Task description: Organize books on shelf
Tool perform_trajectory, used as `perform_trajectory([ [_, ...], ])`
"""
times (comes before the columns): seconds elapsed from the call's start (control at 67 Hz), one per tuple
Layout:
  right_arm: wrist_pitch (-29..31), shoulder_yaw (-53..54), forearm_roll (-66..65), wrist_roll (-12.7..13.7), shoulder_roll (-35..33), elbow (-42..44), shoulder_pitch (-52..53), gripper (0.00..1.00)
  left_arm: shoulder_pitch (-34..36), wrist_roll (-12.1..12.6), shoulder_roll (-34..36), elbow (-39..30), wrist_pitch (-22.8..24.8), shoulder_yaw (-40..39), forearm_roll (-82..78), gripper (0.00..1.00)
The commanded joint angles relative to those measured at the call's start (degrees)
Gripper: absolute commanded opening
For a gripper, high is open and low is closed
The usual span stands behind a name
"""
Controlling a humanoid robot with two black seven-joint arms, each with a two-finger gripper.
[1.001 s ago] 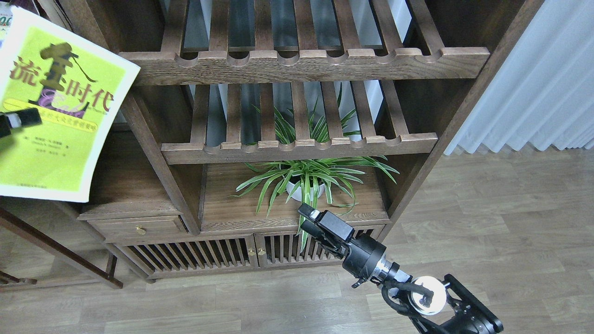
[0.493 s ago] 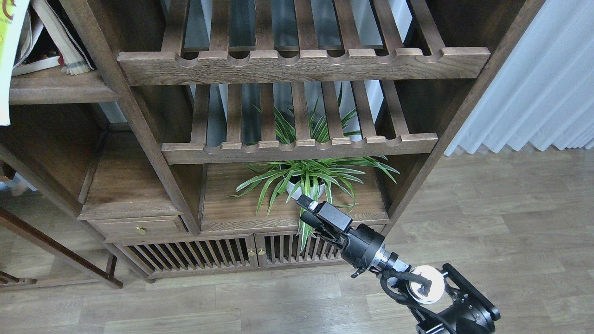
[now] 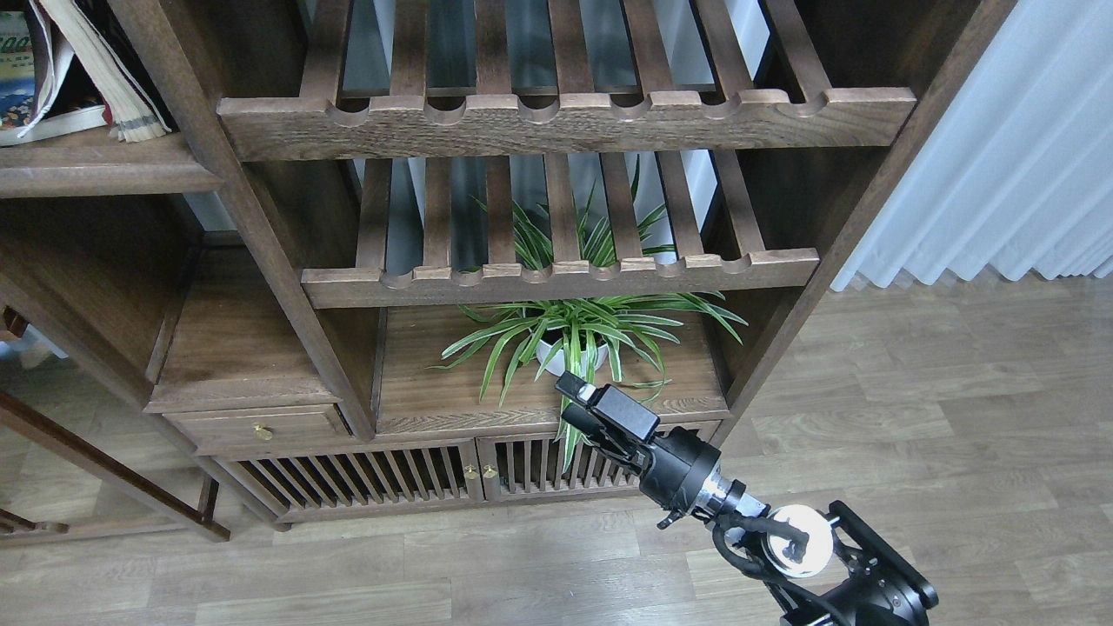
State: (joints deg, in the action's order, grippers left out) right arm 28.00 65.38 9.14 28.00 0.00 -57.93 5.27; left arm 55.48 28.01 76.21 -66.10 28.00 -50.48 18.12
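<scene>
The shelf (image 3: 104,165), a solid dark-brown board, sits at the top left. On it a book with a white-green cover and a colourful picture (image 3: 12,69) stands at the frame edge. Another book (image 3: 100,74) leans against it, showing only its page edges. The yellow-green book and the maroon cover are out of view. My right gripper (image 3: 572,404) hovers low in front of the potted plant, far from the books, with nothing between its fingers. They are too dark to tell apart. My left gripper is out of view.
Two slatted racks with scalloped front rails (image 3: 565,122) fill the bookcase's middle. A potted spider plant (image 3: 574,335) stands on the board below them. A small drawer (image 3: 261,429) and slatted cabinet doors (image 3: 474,474) lie underneath. White curtains (image 3: 1000,174) hang at the right over the wood floor.
The yellow-green book and the left gripper holding it moved left and out of view, uncovering the shelf and the books on it. My right gripper barely moved.
</scene>
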Motion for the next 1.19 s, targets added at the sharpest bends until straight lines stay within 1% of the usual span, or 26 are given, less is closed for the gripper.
perform_trajectory([
  [0.0, 0.0, 0.0, 0.0, 0.0, 0.0, -0.1, -0.7, 1.0, 1.6, 0.0, -1.0, 2.2, 0.0, 0.6, 0.0, 0.0],
  [0.344, 0.0, 0.0, 0.0, 0.0, 0.0, -0.2, -1.3, 1.0, 3.2, 0.0, -6.4, 10.6, 0.0, 0.7, -0.1, 0.0],
  [0.493, 0.0, 0.0, 0.0, 0.0, 0.0, -0.2, -1.8, 1.0, 3.3, 0.0, -10.2, 14.9, 0.0, 0.8, -0.1, 0.01],
  [0.597, 0.0, 0.0, 0.0, 0.0, 0.0, -0.3, -2.1, 1.0, 3.5, 0.0, -12.4, 16.4, 0.0, 0.9, -0.1, 0.01],
  [0.627, 0.0, 0.0, 0.0, 0.0, 0.0, -0.3, -2.6, 1.0, 4.2, 0.0, -14.5, 17.7, 0.0, 0.9, -0.1, 0.01],
  [0.672, 0.0, 0.0, 0.0, 0.0, 0.0, -0.3, -2.9, 1.0, 4.4, 0.0, -15.9, 18.5, 0.0, 0.9, -0.1, 0.01],
  [0.926, 0.0, 0.1, 0.0, 0.0, 0.0, -0.3, -3.8, 1.0, 6.0, 0.0, -22.5, 21.0, 0.0, 0.9, -0.1, 0.01],
  [1.18, 0.0, 0.4, 0.0, 0.0, 0.0, -0.2, -4.2, 1.0, 8.7, 0.0, -25.9, 21.0, 0.0, 0.9, -0.2, 0.01],
])
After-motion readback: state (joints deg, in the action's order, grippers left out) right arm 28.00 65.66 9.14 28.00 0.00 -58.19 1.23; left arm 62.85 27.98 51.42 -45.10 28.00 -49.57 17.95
